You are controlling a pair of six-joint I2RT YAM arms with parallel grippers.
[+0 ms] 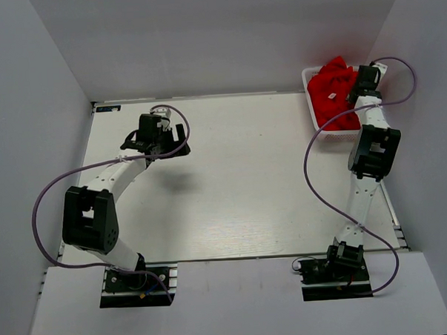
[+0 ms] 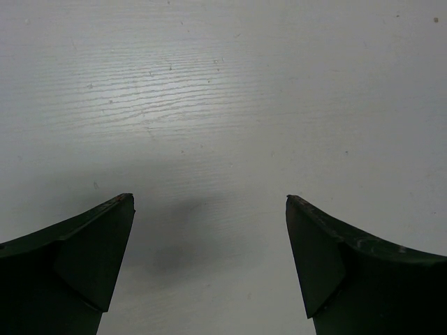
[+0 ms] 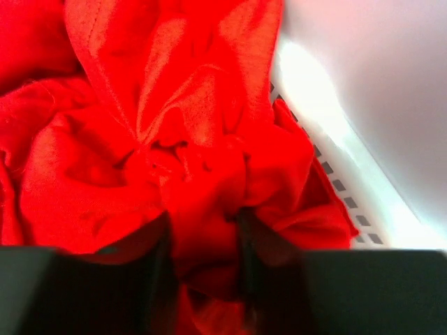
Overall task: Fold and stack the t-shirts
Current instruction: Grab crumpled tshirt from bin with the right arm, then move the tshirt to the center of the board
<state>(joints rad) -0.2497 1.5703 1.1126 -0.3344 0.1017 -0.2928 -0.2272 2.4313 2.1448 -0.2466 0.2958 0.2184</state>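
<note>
A heap of crumpled red t-shirts [image 1: 331,92] fills a white basket [image 1: 310,108] at the table's far right corner. My right gripper [image 1: 359,84] reaches into the heap from the right. In the right wrist view its fingers [image 3: 248,244] are closed on a bunched fold of a red t-shirt [image 3: 202,237]; more red cloth lies all around. My left gripper [image 1: 163,140] hovers over the bare table at the far left, and in the left wrist view it [image 2: 209,202] is wide open and empty.
The white table top [image 1: 239,182] lies between the arms. Grey walls enclose the table on the left, back and right. The basket's slotted white wall [image 3: 342,174] runs just right of the right gripper. Purple cables loop beside both arms.
</note>
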